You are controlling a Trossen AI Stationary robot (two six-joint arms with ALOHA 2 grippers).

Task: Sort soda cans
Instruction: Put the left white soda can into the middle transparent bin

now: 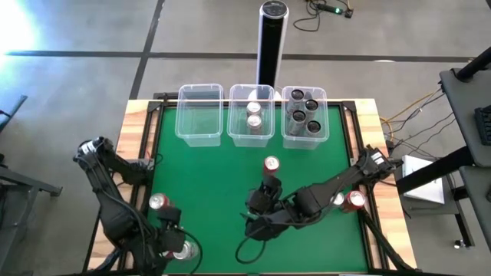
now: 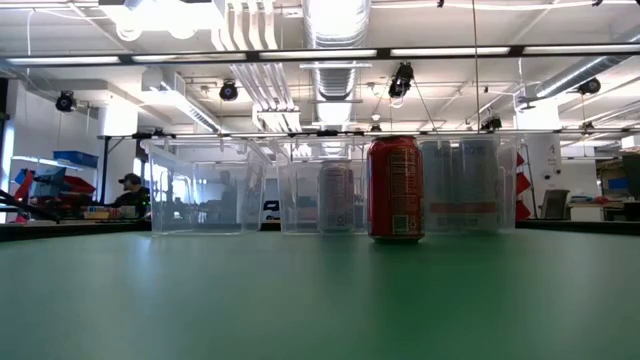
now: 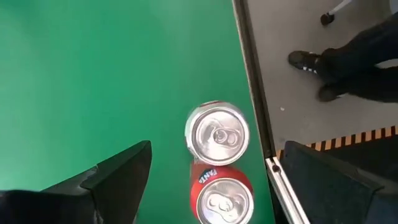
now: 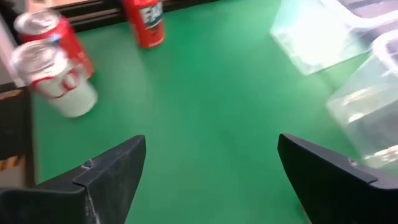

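- The green table fills most of the high view, framed by a wooden edge.
- A tall black post with a silver cap stands beyond the table's far edge.
- Three clear tubs sit in a row along the far edge. The left tub holds nothing visible, the middle tub holds two silver-topped cans, and the right tub holds four dark grey cans.
- The left arm is folded over the near left corner. The left gripper hangs above two cans there with its fingers spread wide and nothing between them.
- The right arm reaches in from the right edge toward the table's middle. The right gripper is low over bare green with its fingers released and wide apart, holding nothing.
- A red can stands upright alone near the table's centre, just beyond the right gripper; the low view shows it in front of the tubs.
- A red can and a silver can stand near the left gripper.
- Two more cans, one red, stand together near the right edge.
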